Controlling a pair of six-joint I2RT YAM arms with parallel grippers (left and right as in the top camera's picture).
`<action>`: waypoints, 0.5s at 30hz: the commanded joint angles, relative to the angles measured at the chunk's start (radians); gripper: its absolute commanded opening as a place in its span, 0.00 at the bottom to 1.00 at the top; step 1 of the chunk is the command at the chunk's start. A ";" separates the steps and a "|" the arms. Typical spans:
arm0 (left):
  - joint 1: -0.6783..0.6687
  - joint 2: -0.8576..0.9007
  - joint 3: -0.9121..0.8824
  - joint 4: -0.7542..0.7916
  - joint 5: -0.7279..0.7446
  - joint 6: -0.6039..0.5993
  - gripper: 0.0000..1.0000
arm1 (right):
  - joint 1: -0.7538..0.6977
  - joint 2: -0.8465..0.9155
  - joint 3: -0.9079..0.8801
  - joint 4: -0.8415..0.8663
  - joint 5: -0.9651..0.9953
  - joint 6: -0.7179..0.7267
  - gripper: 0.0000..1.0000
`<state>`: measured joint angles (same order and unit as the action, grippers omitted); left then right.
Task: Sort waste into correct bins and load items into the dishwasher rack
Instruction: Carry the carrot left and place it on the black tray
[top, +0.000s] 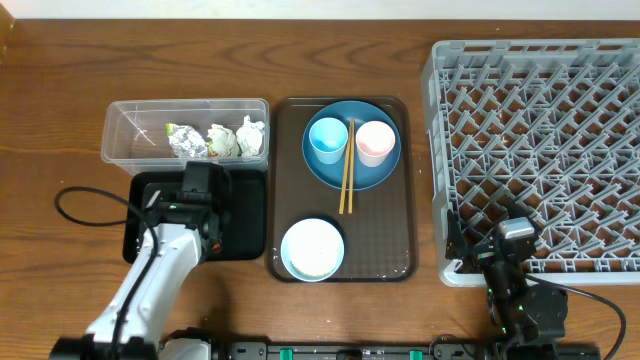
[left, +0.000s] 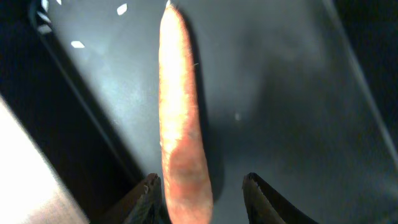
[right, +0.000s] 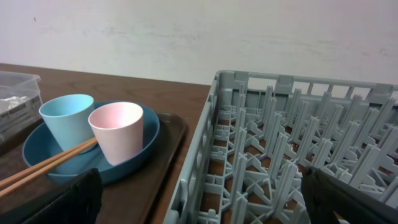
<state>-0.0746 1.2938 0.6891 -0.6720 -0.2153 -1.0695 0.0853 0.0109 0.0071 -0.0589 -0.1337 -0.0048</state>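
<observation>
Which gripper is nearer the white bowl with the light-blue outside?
Left. The left gripper hangs over the shallow black rectangular tray, just left of the white bowl. The right gripper is at the near edge of the large grey plastic rack, farther away.

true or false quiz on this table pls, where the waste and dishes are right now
1. The carrot lies in the black tray. True.
2. The foil wrapper and tissue wads are in the clear tub. True.
3. Both cups stand in the rack. False: the light-blue cup and pink cup stand on the dark-blue plate; the rack holds nothing.
4. The chopsticks lie in the clear tub. False: the chopsticks lie across the plate between the cups.
5. The right gripper holds a cup. False: the right gripper is open and empty, beside the rack.
</observation>
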 joint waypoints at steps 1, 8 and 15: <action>0.004 -0.082 0.111 -0.059 -0.003 0.130 0.45 | -0.006 -0.004 -0.002 -0.003 -0.002 -0.004 0.99; 0.004 -0.205 0.228 -0.143 0.314 0.455 0.45 | -0.006 -0.004 -0.002 -0.003 -0.002 -0.004 0.99; -0.071 -0.212 0.230 -0.203 0.439 0.611 0.44 | -0.006 -0.004 -0.002 -0.003 -0.002 -0.003 0.99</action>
<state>-0.1070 1.0775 0.9081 -0.8585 0.1425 -0.5865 0.0853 0.0109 0.0071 -0.0593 -0.1337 -0.0048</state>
